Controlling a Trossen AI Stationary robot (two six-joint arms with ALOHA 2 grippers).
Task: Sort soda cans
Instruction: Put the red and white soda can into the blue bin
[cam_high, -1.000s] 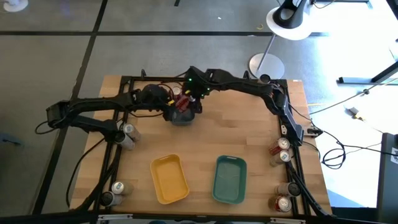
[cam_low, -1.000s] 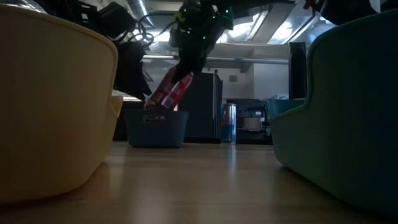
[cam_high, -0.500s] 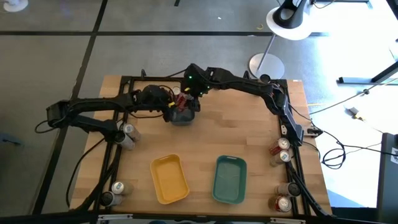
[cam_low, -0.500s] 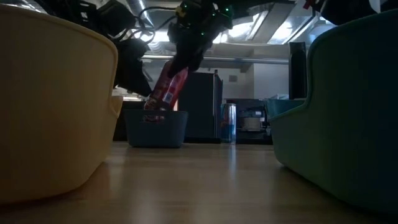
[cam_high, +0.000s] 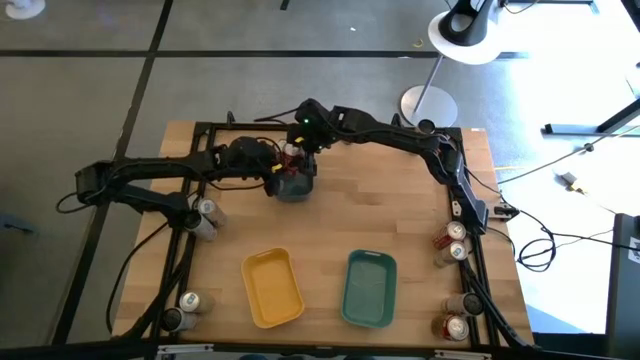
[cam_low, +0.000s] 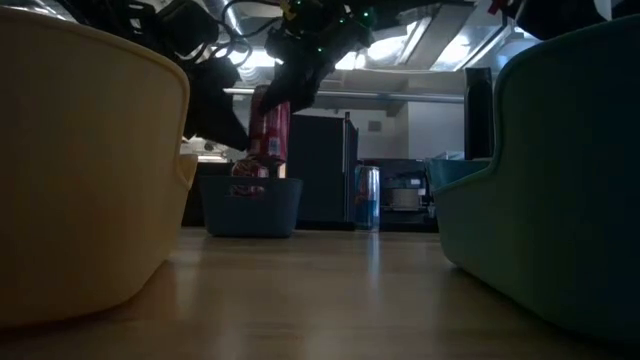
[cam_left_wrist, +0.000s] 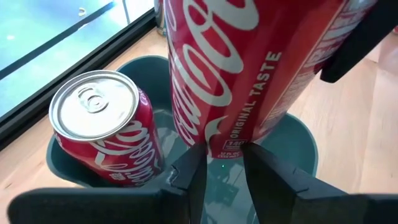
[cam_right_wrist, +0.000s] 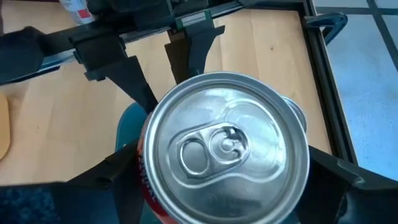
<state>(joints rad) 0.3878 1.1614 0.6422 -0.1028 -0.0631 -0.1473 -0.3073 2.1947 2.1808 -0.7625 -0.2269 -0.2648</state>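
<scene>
Can: the red can (cam_low: 268, 128), tilted a second ago, is now held upright by the right claw (cam_high: 296, 152) above the blue tray (cam_low: 250, 205).
Left claw (cam_left_wrist: 221, 180): narrowed, gripping nothing.
Meaning: lowering beside the second can (cam_left_wrist: 106, 134) is judged next.

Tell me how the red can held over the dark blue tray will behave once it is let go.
The red can is tall and narrow, held about upright by the right gripper, so it may tip if released high. Its smooth round side would probably roll if it fell. A second can already leans in the dark blue tray, leaving little room.
</scene>
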